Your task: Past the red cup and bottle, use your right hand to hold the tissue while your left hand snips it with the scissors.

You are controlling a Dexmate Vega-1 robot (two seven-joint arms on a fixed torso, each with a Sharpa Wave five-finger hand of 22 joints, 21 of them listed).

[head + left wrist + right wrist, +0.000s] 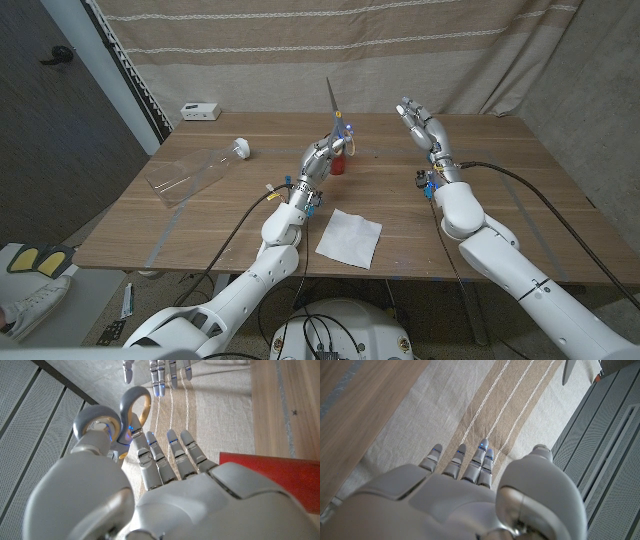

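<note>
1. The scissors (pixel 333 110) are gripped in the left hand (pixel 325 152), raised above the counter (pixel 500 170) with the blades pointing up; in the left wrist view the handle loops (pixel 117 417) are seen seated on the thumb and a finger.
2. The right hand (pixel 420 122) is held up in the air, fingers apart and extended, with nothing in it.
3. The tissue (pixel 349 237) lies flat on the counter near its front edge, between the two forearms, touched by neither hand.
4. The red cup (pixel 339 164) stands just behind the left hand, partly hidden by it; a clear bottle (pixel 195 172) lies on its side well to the left.
5. The step in hand is judged to be the approach: the cutting tool is secured, but the tissue has not yet been picked up.
6. Next, the right hand would need to be brought down and back to the tissue so that an edge can be pinched and lifted, after which the blades could be opened and lowered to it.
</note>
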